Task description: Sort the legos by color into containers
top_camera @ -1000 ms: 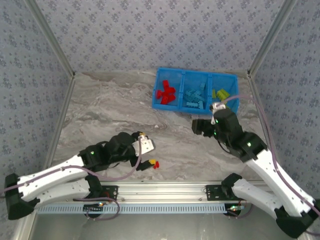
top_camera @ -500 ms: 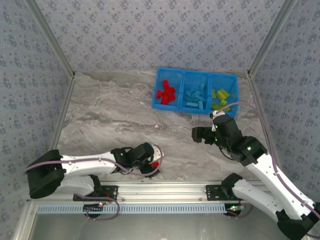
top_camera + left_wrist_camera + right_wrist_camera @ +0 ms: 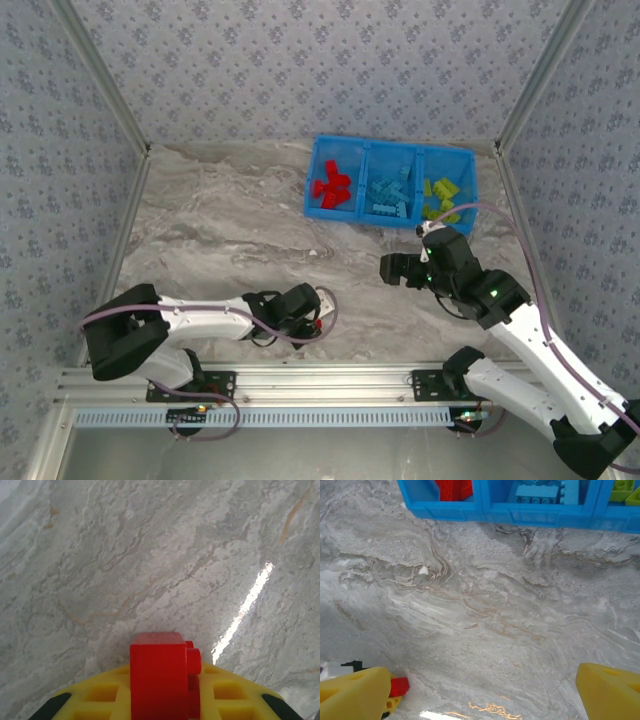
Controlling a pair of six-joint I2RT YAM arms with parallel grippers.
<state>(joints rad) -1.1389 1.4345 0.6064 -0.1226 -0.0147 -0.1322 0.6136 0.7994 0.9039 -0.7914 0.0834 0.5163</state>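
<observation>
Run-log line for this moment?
left gripper: jaws shut on red brick | right gripper: jaws open, over table | tray: contents sorted by colour

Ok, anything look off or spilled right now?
Nothing stands out. In the tray, red bricks, light blue bricks and yellow-green bricks each sit in their own compartment, and the one red brick outside it is gripped in the left hand.

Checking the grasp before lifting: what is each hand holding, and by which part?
The left hand grips a red lego by its near end, the far end sticking out. The right hand, open, holds nothing.
</observation>
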